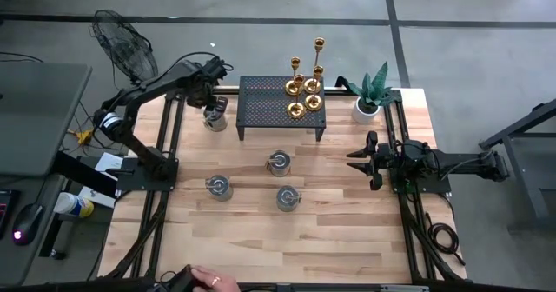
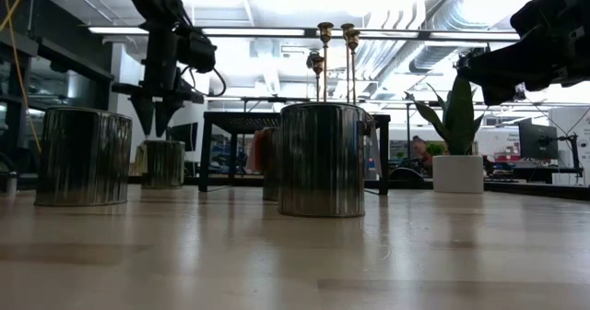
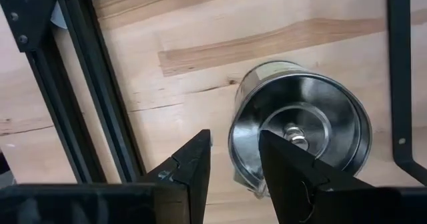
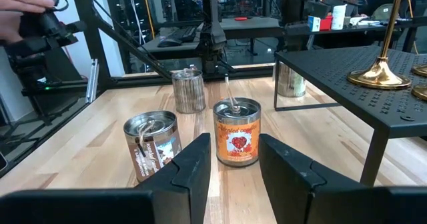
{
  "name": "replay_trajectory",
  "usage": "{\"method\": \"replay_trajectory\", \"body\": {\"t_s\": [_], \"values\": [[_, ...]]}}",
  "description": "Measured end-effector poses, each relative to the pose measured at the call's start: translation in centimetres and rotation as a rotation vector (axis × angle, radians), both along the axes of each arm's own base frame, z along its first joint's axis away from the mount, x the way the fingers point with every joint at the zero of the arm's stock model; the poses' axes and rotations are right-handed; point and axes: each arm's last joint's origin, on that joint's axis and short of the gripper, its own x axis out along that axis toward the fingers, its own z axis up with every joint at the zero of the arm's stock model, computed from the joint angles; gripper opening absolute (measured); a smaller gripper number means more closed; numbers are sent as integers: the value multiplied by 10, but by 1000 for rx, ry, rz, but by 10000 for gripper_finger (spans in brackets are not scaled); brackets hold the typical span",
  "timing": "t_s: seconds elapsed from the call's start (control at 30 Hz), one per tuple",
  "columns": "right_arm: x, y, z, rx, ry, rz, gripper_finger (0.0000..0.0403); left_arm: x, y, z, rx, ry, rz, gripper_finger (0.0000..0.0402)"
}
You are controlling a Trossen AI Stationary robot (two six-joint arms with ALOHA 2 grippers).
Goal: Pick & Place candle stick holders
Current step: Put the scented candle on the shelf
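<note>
The desk [image 1: 347, 240], a pale butcher-block wood with a visible grain, is seen carrying everything. At its far side a black perforated metal rack [image 1: 261, 101] is set, and on the right end of that rack the candle stick holders [image 1: 306, 88] are grouped: four are counted, polished gold, each a thin stem on a round flared base, of differing heights. None is held, so the picking is judged not yet begun; all four are left to be moved, and where they are to go cannot be told.

A potted plant [image 1: 372, 96] with stiff pointed leaves in a white pot is placed just beside the rack's right end. Four small ribbed tin candles are spread on the desk: one [image 1: 215, 118] beside the rack's left leg, three [image 1: 278, 163] nearer the middle. Their walls are shiny, and paper labels are shown on two in the right wrist view.

The left tool [image 1: 214, 101] is held above the tin by the rack, its fingers parted with nothing between them. The right tool [image 1: 365, 160] is parked over the desk's right edge, likewise open and empty, well apart from the holders.
</note>
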Motion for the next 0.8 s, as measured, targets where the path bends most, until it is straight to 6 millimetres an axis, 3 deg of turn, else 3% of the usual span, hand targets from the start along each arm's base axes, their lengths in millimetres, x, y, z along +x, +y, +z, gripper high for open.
{"method": "replay_trajectory", "body": {"t_s": [0.33,0.8], "values": [[0,0,0,0,0,0,117,-6,-2,-19,-40,14,13,124],[0,0,0,0,-1,0,117,-9,1,-24,-73,-36,36,124]]}}
